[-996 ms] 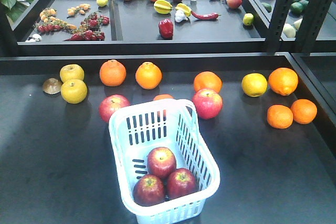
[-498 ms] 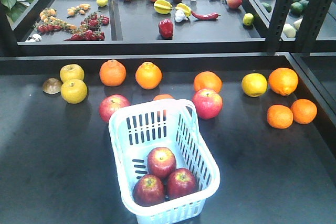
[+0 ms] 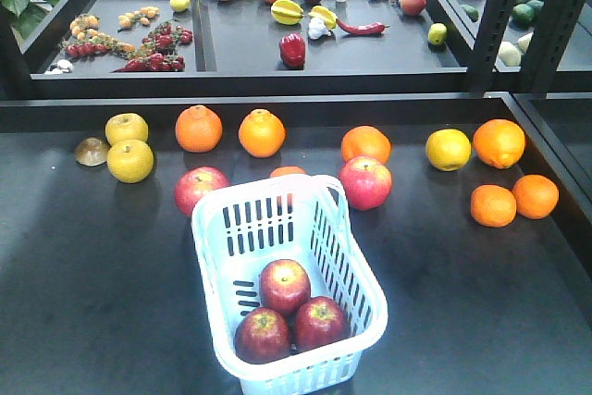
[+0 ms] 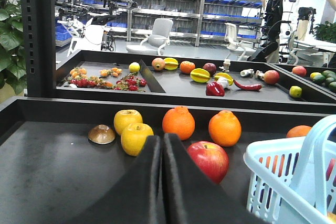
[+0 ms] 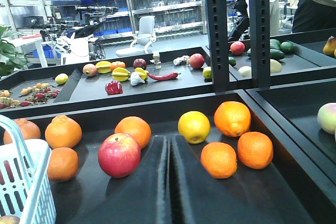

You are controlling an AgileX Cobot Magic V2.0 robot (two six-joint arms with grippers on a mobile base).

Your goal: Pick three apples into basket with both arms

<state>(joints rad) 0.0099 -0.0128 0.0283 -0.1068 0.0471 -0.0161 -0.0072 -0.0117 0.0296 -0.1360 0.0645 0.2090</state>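
Three apples (image 3: 289, 310) in basket (image 3: 215, 245), bunched at near end, touching each other. Basket on black table (image 3: 92, 293), long side running away from camera, tilted slightly right.

Table: matte black, raised lip at back. Loose fruit in a row behind basket: two yellow apples (image 3: 129, 145), brown half-shell thing (image 3: 91, 151), oranges (image 3: 199, 128), lemon (image 3: 448, 149), two lighter red apples (image 3: 365, 182) flanking basket's far end. Second black tray (image 3: 240, 43) behind, with small mixed produce, red pepper (image 3: 292, 49), chili.

Front view only: apples inside basket, full layout. No arms visible there.

Left wrist view only: left gripper (image 4: 161, 182) low at frame bottom, fingers pressed together, holding nothing; basket rim at right edge; room beyond with blue-bin shelving, grey office chair (image 4: 157, 34), plant at left.

Right wrist view only: right gripper (image 5: 169, 182) likewise together, nothing held; basket corner at left edge; black upright posts (image 5: 216, 30), a person partly visible top right, green fruit in side tray.
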